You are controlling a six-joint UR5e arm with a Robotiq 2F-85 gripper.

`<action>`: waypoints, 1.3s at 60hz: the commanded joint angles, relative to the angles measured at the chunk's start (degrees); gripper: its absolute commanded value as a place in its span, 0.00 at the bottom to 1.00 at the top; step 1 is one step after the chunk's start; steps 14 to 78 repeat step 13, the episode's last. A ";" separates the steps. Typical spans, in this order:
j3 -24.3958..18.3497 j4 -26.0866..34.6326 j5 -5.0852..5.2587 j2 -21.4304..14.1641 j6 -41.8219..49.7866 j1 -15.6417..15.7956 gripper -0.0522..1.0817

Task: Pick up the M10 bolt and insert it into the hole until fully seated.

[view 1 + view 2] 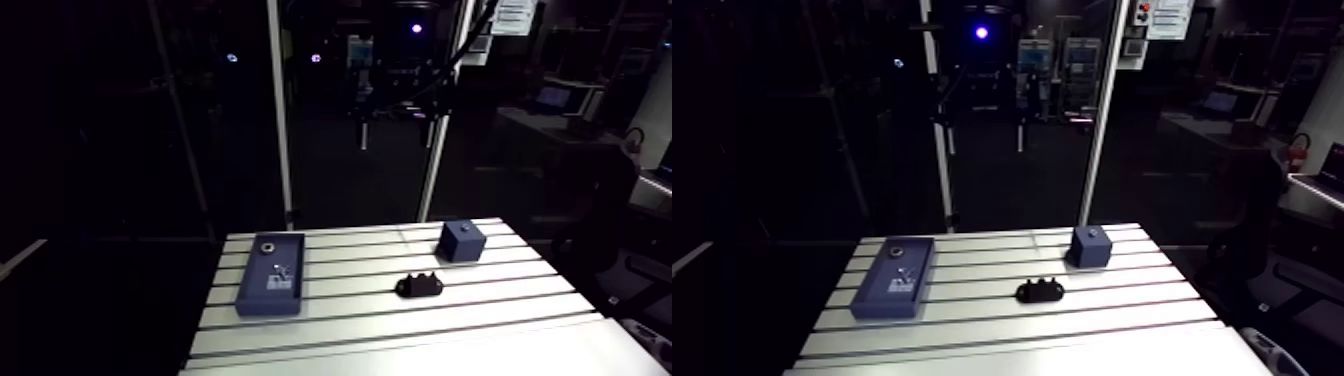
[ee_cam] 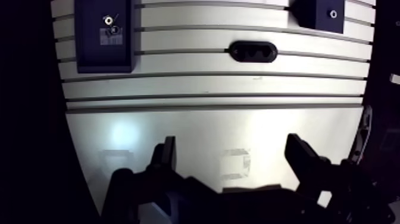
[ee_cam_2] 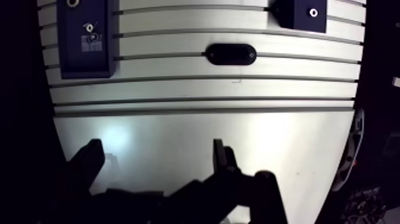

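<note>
Slotted aluminium bench (image 2: pixel 238 83), left to right: blue tray (image 2: pixel 89 50) holding a small bright piece, likely the M10 bolt (image 2: pixel 109 19), axis too small to read; black oval fixture (image 2: pixel 253 51); blue block (image 2: pixel 321 13) with hole; jaws spread wide, holding nothing, bolt well ahead and leftward.

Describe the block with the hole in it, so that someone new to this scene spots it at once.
On the slotted aluminium table, look past the black oval part toward the far edge. There stands a small blue cube-shaped block with one round hole in its top; the only other blue thing is a long, flat tray across the table.
</note>
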 commanded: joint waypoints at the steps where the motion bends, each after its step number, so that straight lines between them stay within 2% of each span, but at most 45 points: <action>1: -0.33 0.16 -0.21 0.19 0.25 0.03 0.05; 78: -0.42 0.08 -0.21 0.54 0.16 -0.06 0.05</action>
